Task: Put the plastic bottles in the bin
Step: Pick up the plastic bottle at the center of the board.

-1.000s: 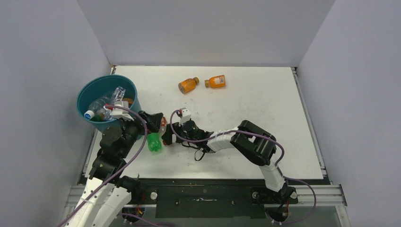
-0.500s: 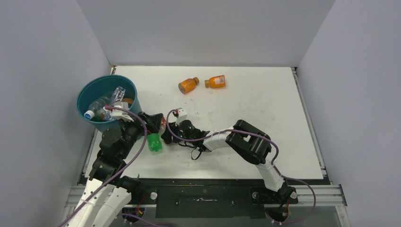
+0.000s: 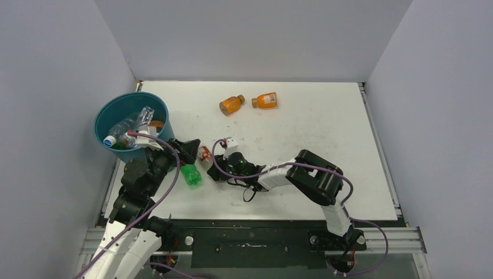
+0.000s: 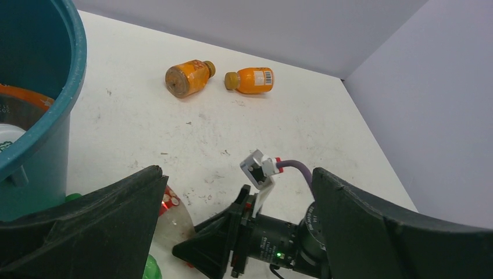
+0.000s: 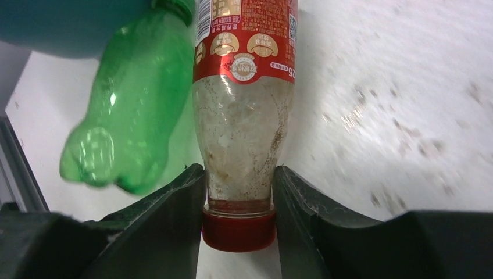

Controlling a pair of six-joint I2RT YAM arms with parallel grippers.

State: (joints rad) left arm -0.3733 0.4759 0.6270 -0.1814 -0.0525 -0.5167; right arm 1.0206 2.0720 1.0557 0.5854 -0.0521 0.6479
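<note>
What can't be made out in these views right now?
Top view: bottles in the bin overlap, uncountable; red-capped bottle shows only its label, cap under the right gripper.
Left wrist: bin cut by the left edge; green bottle mostly behind the left gripper.
Right wrist: both bottles cut by the top edge.

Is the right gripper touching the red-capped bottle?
Touching. The right wrist view shows the right gripper with both jaws pressed against the neck of the red-capped bottle, just above its cap, with no gap on either side.

Bin (image 3: 100, 116) at left edge of table (image 3: 325, 133); at far middle, one bottle (image 3: 231, 104) just left of second bottle (image 3: 266, 100).
</note>
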